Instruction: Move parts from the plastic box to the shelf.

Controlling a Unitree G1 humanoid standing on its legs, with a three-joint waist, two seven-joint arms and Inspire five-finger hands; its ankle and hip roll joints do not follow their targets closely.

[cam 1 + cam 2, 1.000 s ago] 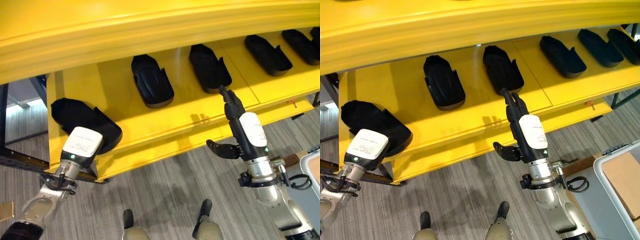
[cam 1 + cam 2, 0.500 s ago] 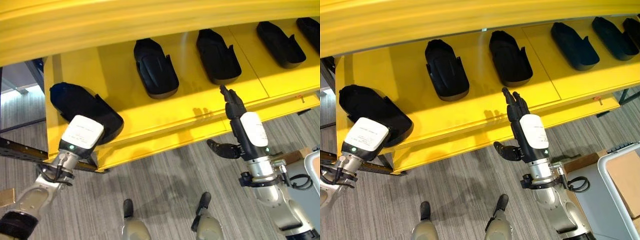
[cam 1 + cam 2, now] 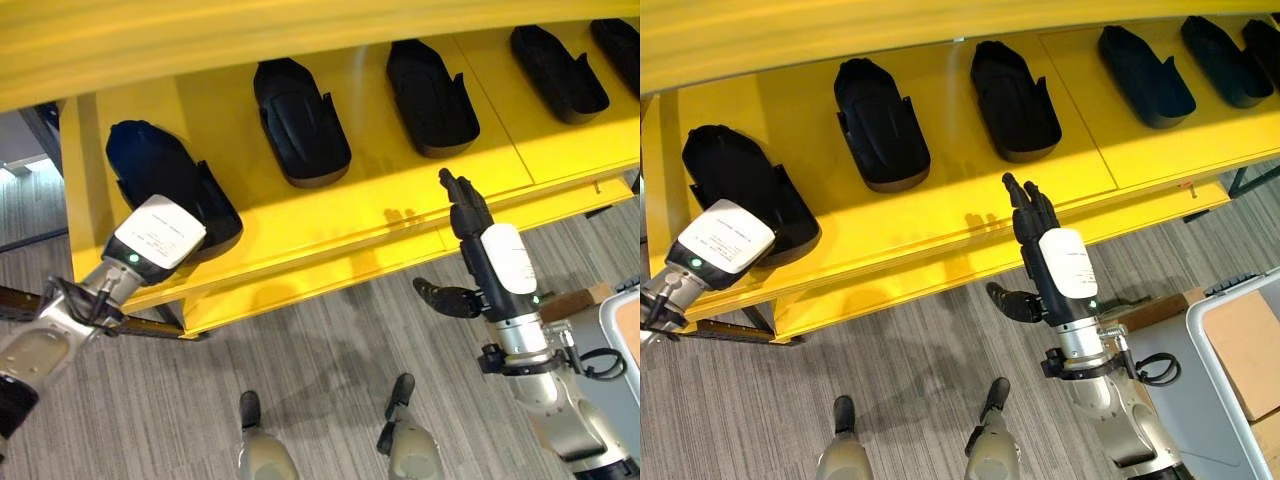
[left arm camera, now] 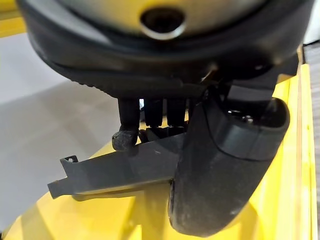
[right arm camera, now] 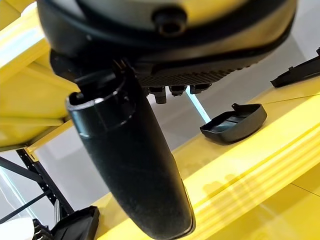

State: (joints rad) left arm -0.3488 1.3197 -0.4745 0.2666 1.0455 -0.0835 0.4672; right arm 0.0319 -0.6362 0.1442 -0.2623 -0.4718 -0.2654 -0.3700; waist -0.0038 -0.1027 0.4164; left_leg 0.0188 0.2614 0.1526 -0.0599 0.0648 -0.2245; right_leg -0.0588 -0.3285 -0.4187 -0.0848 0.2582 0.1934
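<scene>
Item: black moulded parts, lying in a row on the yellow shelf (image 3: 940,245), each long axis running front to back and well apart from its neighbours, presumably so that each can be picked again without disturbing the rest.

Count in the right eye view: six parts. From the robot's left: the leftmost part (image 3: 735,185), a second part (image 3: 878,125), a third part (image 3: 1014,88), a fourth part (image 3: 1145,78), a fifth part (image 3: 1215,48), and a sixth part (image 3: 1268,40) cut by the frame edge. All are sitting open side up.

Left hand (image 3: 718,243): it is lying over the near end of the leftmost part. In the left wrist view the fingers (image 4: 127,132) are hooking down over the part's upper edge and the thumb is standing on its other side, so the hand is grasping this part. The part is resting on the shelf surface, so I judge this to be the setting-down step, with release yet to come.

Right hand (image 3: 1042,232): it is hovering in front of the shelf's front lip, fingers straight and thumb spread, holding nothing. It is apart from every part.

Also present: a grey plastic box (image 3: 1230,400) at the robot's right on the floor side, with a brown sheet inside; whether parts are lying in it cannot be told.

Risk noted: the leftmost part is sitting close to the shelf's left end and angled slightly.
</scene>
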